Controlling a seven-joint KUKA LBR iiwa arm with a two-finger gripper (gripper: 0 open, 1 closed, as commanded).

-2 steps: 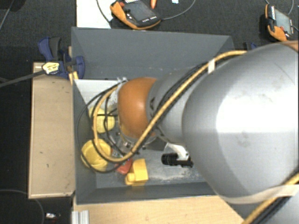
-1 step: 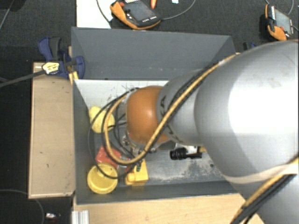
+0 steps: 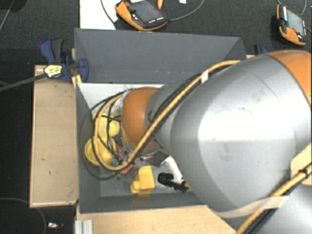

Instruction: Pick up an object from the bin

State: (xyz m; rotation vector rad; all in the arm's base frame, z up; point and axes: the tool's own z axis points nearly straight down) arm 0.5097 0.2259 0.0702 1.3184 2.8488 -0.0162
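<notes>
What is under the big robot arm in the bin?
Peeking out beside it are a yellow block, a small black thing and a heap of yellow rounded things. The arm covers whatever lies right beneath it.

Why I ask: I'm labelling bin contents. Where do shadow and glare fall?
Camera view: the bin's left wall lies in shade, its far wall brighter; a soft sheen on the arm's grey casing; the yellow block evenly lit, no glare.

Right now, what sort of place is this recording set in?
Probably a robotics lab workcell: a grey robot arm reaches into a grey metal bin holding small things like a yellow block.
</notes>
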